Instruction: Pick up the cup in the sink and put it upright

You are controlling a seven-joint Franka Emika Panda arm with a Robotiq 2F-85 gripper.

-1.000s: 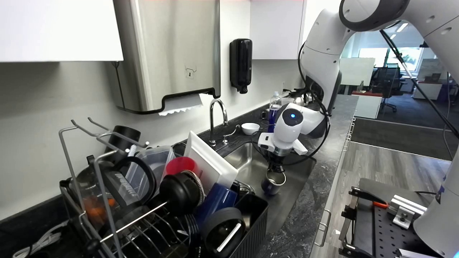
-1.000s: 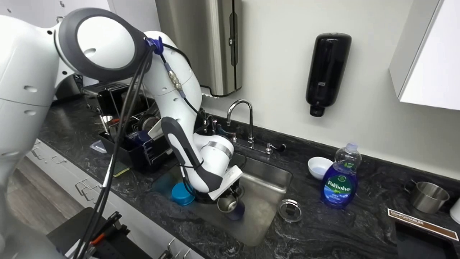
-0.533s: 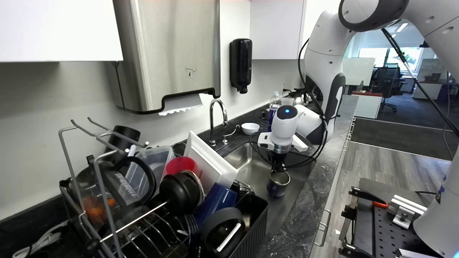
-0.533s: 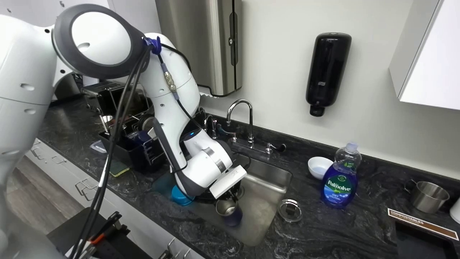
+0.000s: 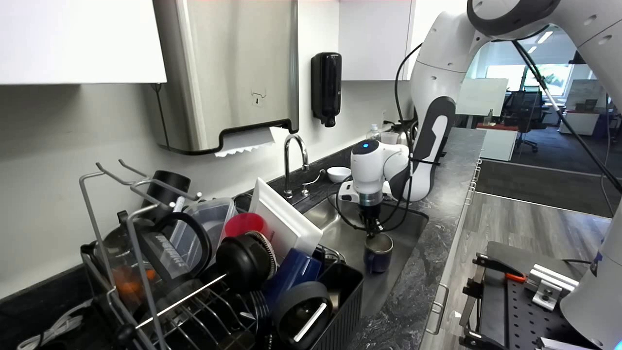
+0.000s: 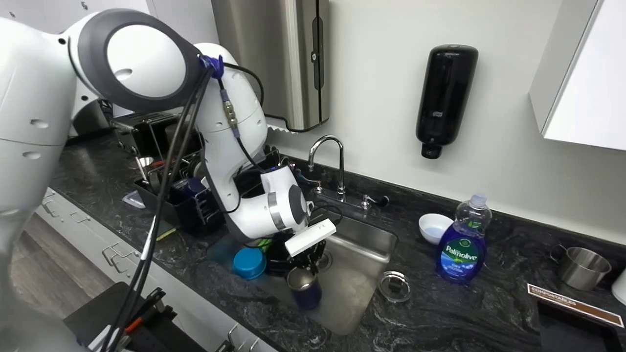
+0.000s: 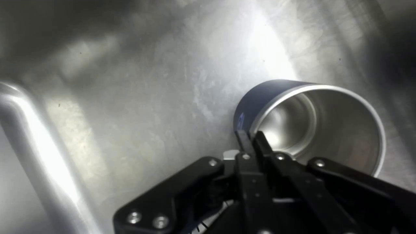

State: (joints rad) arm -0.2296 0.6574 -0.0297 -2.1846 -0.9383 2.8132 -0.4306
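Observation:
The cup is dark blue with a bare steel inside and rim. It shows in both exterior views (image 5: 378, 260) (image 6: 307, 296) and at the right of the wrist view (image 7: 260, 99). It stands close to upright in the steel sink (image 6: 359, 281), mouth up and leaning slightly. I cannot tell if its base rests flat on the sink floor. My gripper (image 7: 250, 132) is shut on the cup's rim, with one finger outside the wall and one inside. It also shows in both exterior views (image 5: 373, 234) (image 6: 313, 269), pointing down at the rim.
A turquoise container (image 6: 249, 264) lies in the sink beside the cup. A full dish rack (image 5: 340, 301) stands at one sink end. The faucet (image 6: 341, 166) rises behind. A clear lid (image 6: 395, 286), white bowl (image 6: 434, 227) and soap bottle (image 6: 462, 249) stand on the counter (image 6: 420, 322).
The cup has turned from a strong tilt to nearly upright, its base swinging under the rim. The wrist has turned with it, and the gripper has kept its hold.

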